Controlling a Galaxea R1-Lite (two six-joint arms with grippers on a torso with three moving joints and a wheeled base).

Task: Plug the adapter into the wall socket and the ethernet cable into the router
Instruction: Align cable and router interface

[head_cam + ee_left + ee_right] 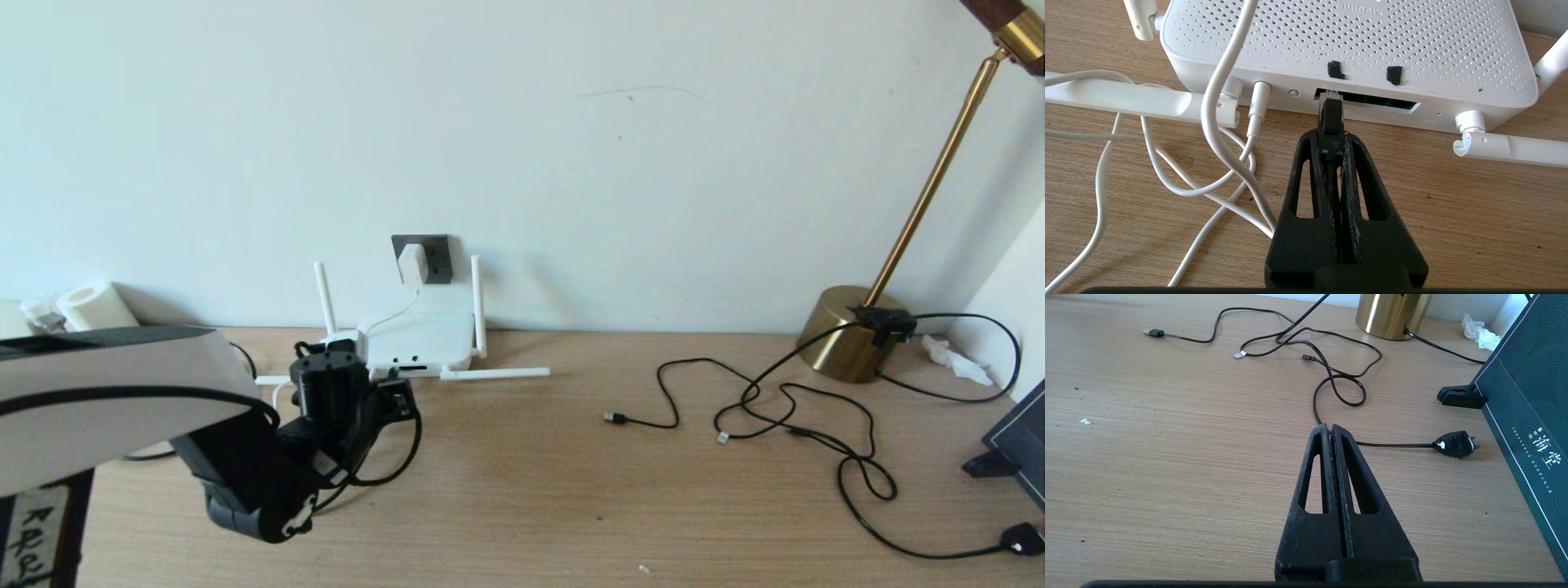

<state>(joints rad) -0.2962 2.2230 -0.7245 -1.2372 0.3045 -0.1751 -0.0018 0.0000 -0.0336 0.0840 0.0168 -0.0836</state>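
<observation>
The white adapter (413,263) sits on the dark grey wall socket (439,247), and its thin white cord (1221,98) runs down to the router. The white router (420,341) lies flat under the socket with two antennas up and two flat on the table. My left gripper (1331,136) is shut on the black plug of the ethernet cable (1332,116). The plug's clear tip meets the left end of the router's (1351,41) dark port slot; its depth is hidden. In the head view the left gripper (398,394) is at the router's front edge. My right gripper (1329,428) hovers shut and empty over bare table.
Thin black cords (784,408) with small plugs sprawl across the right of the wooden table (531,490). A brass lamp base (849,331) stands at the back right, a dark box (1527,396) at the right edge, and a black mains plug (1455,444) beside it.
</observation>
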